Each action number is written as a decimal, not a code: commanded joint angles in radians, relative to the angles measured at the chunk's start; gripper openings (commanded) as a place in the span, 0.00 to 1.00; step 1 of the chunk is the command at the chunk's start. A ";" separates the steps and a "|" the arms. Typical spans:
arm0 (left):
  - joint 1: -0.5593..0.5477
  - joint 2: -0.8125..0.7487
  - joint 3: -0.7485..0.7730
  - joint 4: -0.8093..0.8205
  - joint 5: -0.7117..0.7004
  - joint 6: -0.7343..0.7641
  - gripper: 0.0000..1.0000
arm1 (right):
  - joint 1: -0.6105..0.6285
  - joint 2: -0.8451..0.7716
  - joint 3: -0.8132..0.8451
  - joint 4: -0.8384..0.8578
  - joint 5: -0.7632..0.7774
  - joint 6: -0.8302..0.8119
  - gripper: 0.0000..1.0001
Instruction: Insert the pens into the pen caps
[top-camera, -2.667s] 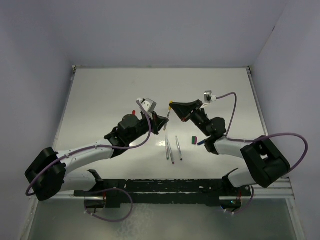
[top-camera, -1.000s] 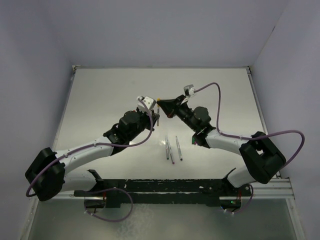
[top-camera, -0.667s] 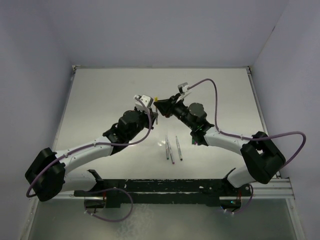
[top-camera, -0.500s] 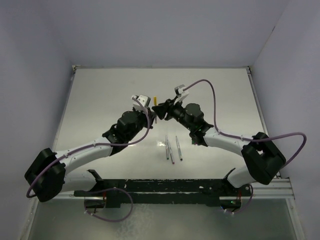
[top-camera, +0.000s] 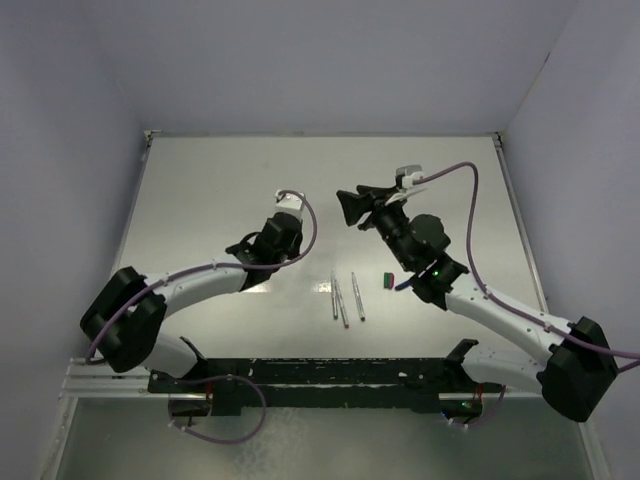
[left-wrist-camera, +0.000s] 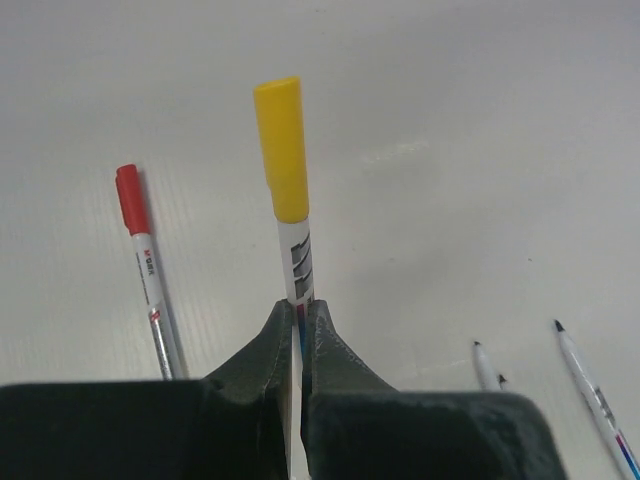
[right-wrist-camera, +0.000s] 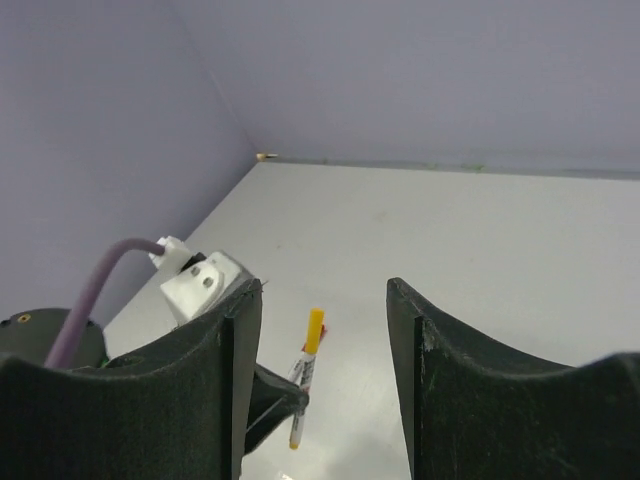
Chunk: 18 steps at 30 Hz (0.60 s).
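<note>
Landmark: loose pens (top-camera: 343, 297), three uncapped sticks lying side by side on the tabletop (top-camera: 220, 180), nearest the arm bases.
Loose caps (top-camera: 388, 276): a small cluster just right of the loose pens. Green is plain to see, with a red one and a blue one beside it. All lie empty.
Left tool (left-wrist-camera: 300, 310): beyond and left of the loose pens, clamped on the barrel of the yellow pen (left-wrist-camera: 297, 262), which sticks out past the fingertips.
Yellow cap (left-wrist-camera: 282, 150): on the end of the held pen, in line with the barrel. It looks pushed home, with no gap showing at the joint.
Red pen (left-wrist-camera: 148, 280): flat on the tabletop, on the far side of the held pen from the loose pens.
Red cap (left-wrist-camera: 129, 198): fitted on the red pen.
Right tool (right-wrist-camera: 320, 290): beyond and right of the loose pens, fingers apart with nothing between them, facing the yellow pen across a clear space.
Step in hand: likely laying the capped yellow pen down.
How to do it well: bring it low and level next to the red pen, on the side towards the loose pens. Part the fingers only once the barrel rests on the tabletop, so it neither drops nor rolls. Draw back along the pen's line so the fingers do not drag the cap.
Watch for: the thin barrel pivoting in the clamp, or a roll towards the loose pens.
Left to do: three pens and the loose caps.
</note>
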 joint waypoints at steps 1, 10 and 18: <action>0.061 0.119 0.127 -0.125 -0.059 -0.023 0.00 | 0.005 -0.076 -0.033 -0.109 0.124 -0.025 0.55; 0.138 0.249 0.190 -0.172 -0.012 -0.047 0.00 | 0.005 -0.180 -0.094 -0.233 0.180 0.000 0.55; 0.157 0.317 0.215 -0.193 0.002 -0.056 0.01 | 0.005 -0.149 -0.108 -0.281 0.178 0.022 0.55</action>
